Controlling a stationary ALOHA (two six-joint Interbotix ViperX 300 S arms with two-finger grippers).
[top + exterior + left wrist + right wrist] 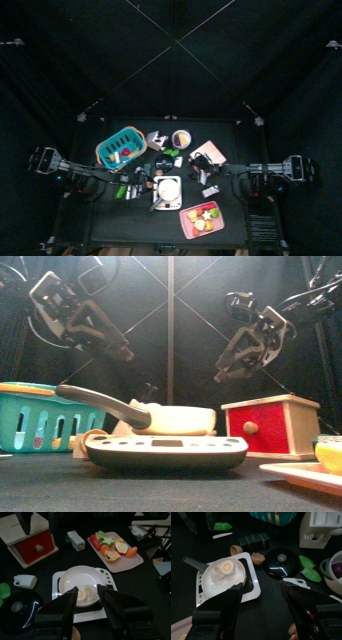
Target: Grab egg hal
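Observation:
The egg hal [83, 595] is a small whitish disc with a yellow centre. It lies in a white pan [69, 580] on a white scale [104, 574] at the table's middle front. It also shows in the right wrist view [226, 566]. In the front view the pan's wall [171, 419] hides it. My left gripper [87, 591] is open and empty above the pan, its jaws either side of the egg in that view. My right gripper [264, 587] is open and empty, above the scale's edge beside the pan. Both grippers hang well above the table in the front view, left [120, 353] and right [227, 371].
A pink tray [127, 561] of coloured fruit with another egg piece lies near the pan. A red box [35, 547] with a knob, a teal basket [38, 413], a black lid [280, 564], green pieces [308, 568] and eggshell halves [258, 558] surround the scale.

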